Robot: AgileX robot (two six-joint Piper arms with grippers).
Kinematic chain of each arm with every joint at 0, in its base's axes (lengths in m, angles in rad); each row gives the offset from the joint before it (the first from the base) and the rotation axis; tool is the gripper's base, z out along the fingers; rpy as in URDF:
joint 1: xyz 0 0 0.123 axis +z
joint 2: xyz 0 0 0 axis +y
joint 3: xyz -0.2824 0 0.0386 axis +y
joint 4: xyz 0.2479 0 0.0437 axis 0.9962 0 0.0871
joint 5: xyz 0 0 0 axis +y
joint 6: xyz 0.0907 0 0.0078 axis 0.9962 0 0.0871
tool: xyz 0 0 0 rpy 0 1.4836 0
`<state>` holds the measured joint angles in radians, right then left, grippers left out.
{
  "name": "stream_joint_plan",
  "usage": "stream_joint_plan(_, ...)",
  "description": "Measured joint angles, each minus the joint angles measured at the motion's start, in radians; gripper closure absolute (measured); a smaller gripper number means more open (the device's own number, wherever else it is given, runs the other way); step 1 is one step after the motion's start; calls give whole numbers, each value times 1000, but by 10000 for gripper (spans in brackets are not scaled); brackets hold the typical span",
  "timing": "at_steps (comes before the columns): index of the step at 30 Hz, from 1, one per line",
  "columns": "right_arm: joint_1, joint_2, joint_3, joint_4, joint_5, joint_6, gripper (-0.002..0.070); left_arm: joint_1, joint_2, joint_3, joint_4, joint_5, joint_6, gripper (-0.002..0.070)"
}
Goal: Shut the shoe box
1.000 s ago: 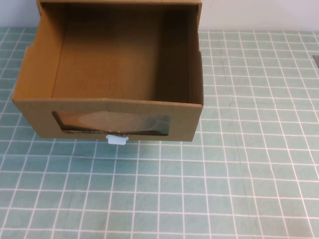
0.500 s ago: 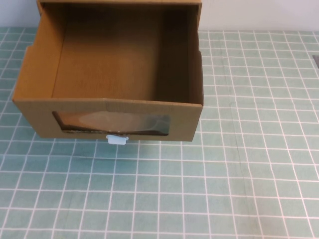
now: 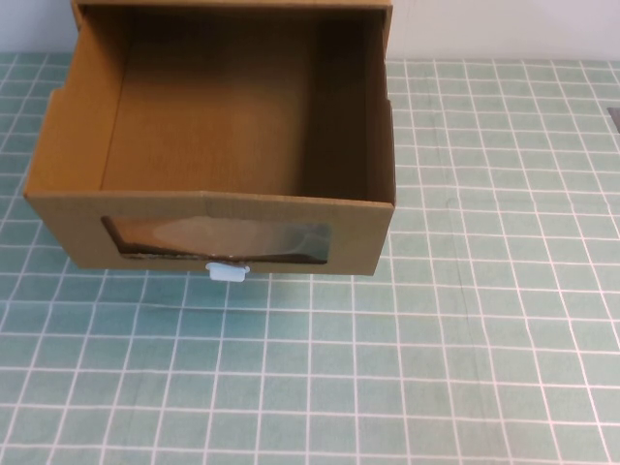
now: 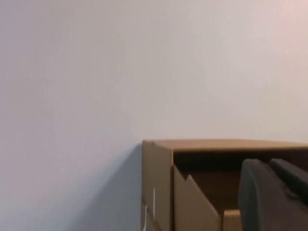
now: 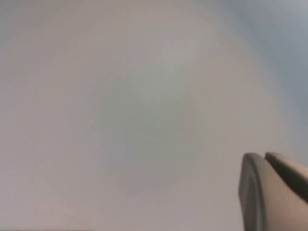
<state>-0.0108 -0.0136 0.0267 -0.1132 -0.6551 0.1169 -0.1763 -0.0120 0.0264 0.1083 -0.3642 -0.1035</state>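
The shoe box (image 3: 68,228) is brown cardboard and stands at the back left of the table. Its drawer is pulled out toward me and is empty inside. The front panel has a clear window (image 3: 218,239) with a small white pull tab (image 3: 229,271) below it. The outer sleeve (image 3: 232,5) shows at the top edge. Neither gripper shows in the high view. In the left wrist view my left gripper (image 4: 269,164) is shut and empty, with the box (image 4: 159,183) beyond it. In the right wrist view my right gripper (image 5: 263,156) is shut and empty, facing a blank wall.
A green tiled mat (image 3: 465,339) covers the table in front of and to the right of the box. A white wall (image 3: 504,29) stands behind it. A small dark object (image 3: 615,116) sits at the right edge.
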Motion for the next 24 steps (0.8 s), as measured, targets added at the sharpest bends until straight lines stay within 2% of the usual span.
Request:
stream_joint_plan(4,0,0,0,0,-121,0,690,0,0,0,0,-111,-52,680)
stream_joint_plan(9,0,0,0,7,-293,0,690,0,0,0,0,-350,-169,680)
stream_joint_plan(12,0,-1,-10,24,-331,0,690,0,-1,-30,0,-384,-232,680)
stream_joint_plan(15,0,-1,-94,43,-296,0,690,0,-1,-116,0,-375,-248,680)
stream_joint_plan(18,0,-1,-227,74,-181,0,690,0,-2,-227,0,-328,-250,680)
stream_joint_plan(21,0,-1,-379,125,-60,0,690,0,11,-345,0,-280,-221,680)
stream_joint_plan(24,0,29,-527,169,-17,0,690,0,66,-469,0,-222,-196,680)
